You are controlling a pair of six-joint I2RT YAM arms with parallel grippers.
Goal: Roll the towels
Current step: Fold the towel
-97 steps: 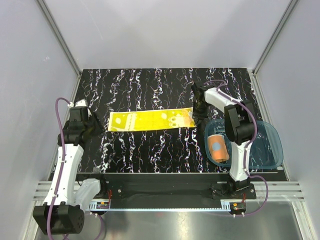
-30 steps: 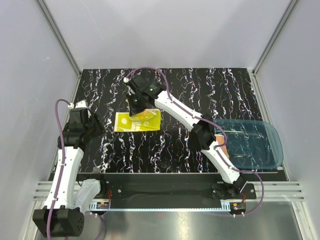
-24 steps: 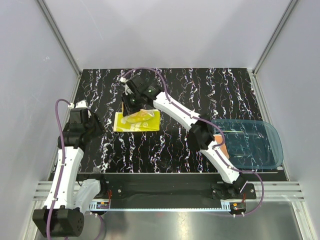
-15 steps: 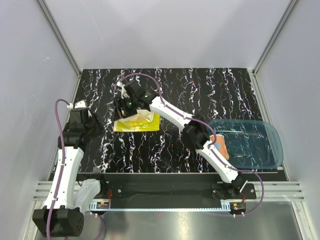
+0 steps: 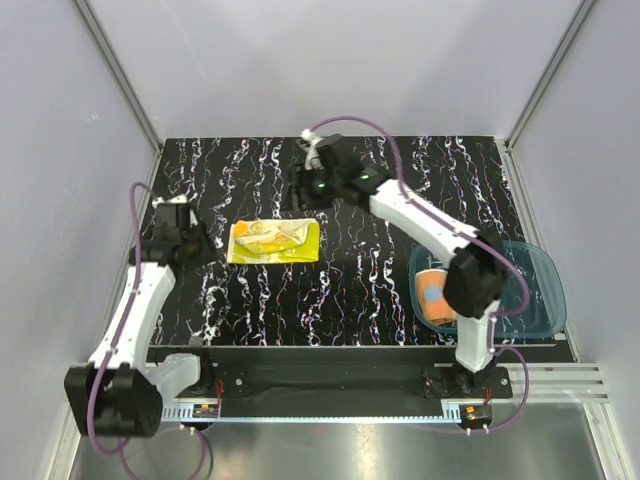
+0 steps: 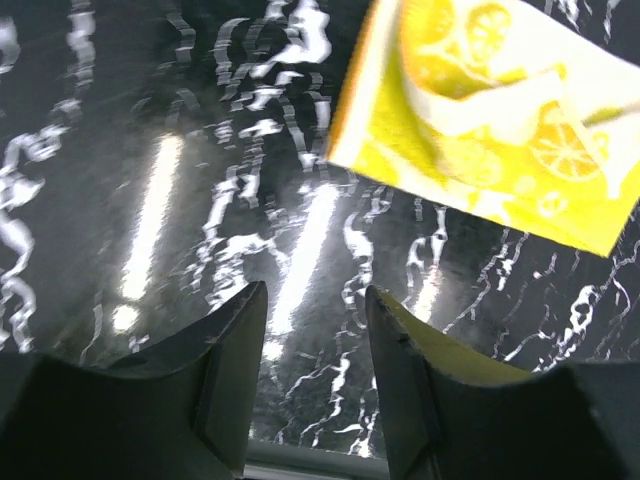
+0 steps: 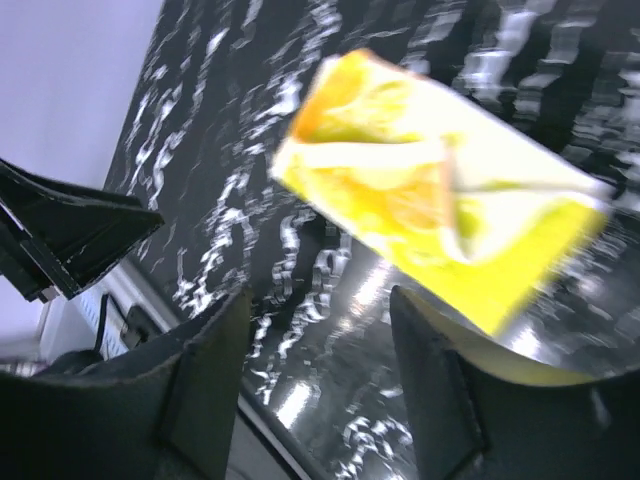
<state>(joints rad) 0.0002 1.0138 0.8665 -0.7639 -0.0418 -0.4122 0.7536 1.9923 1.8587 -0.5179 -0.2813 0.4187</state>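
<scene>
- R tool (image 5: 300, 190) (image 7: 318, 400) on your right arm: fingers spread, nothing between them. It hangs over the bench (image 5: 350, 290) just past the far-right corner of the yellow towel (image 5: 273, 241), w/o touching it.
- R wrist cam: you see the yellow towel (image 7: 430, 190) ahead of the spread fingers and clear of both. Pic is blurred, so no fine detail.
- L tool (image 5: 193, 243) (image 6: 315, 390): also spread and empty. It hovers well above the left side of the bench, near the towel's left edge but apart from it.
- L wrist cam: yellow towel (image 6: 490, 120) is up and right of the fingers, w/ bare bench between.
- Re yellow towel: it lies left of centre on the bench, folded into a short loose packet w/ a flap across the top. Lemon-slice print shows. Looks folded to you, not a tight roll.
- Other one, orange towel (image 5: 436, 295): looks rolled, blue dot showing. It's inside the blue tray (image 5: 540, 300) at its left end, on the right side of the bench. Your right arm's elbow partly covers it.
</scene>
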